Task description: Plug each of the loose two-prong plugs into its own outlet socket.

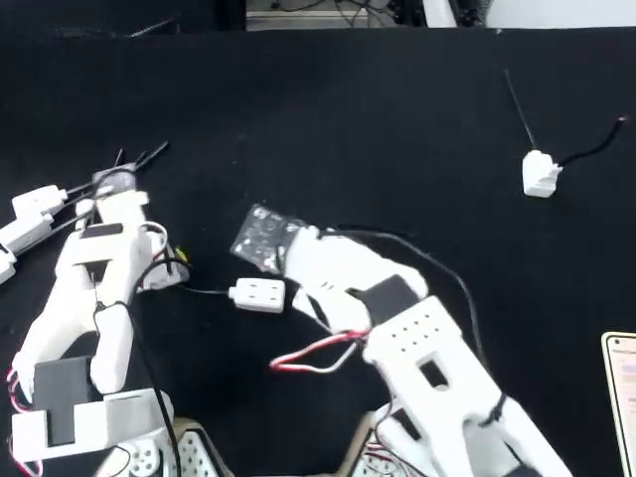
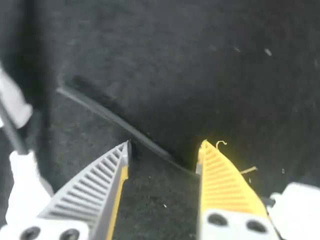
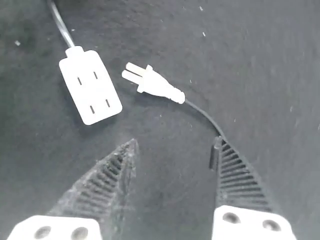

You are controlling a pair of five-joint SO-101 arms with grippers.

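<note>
Looks like a robotics lab: black-clothed table (image 1: 348,99), left arm (image 1: 89,288) and right arm (image 1: 437,358) mounted side by side at its near edge, bare red wires (image 1: 308,355), loose cables (image 1: 343,8) beyond it.

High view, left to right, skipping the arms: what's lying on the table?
White cord ends at the left edge → two-socket outlet block → white connector on a black cord → phone at the right edge.

White plugs (image 1: 22,235) run off the high view's left edge; the left wrist view's white object (image 2: 22,196) is blurred
</note>
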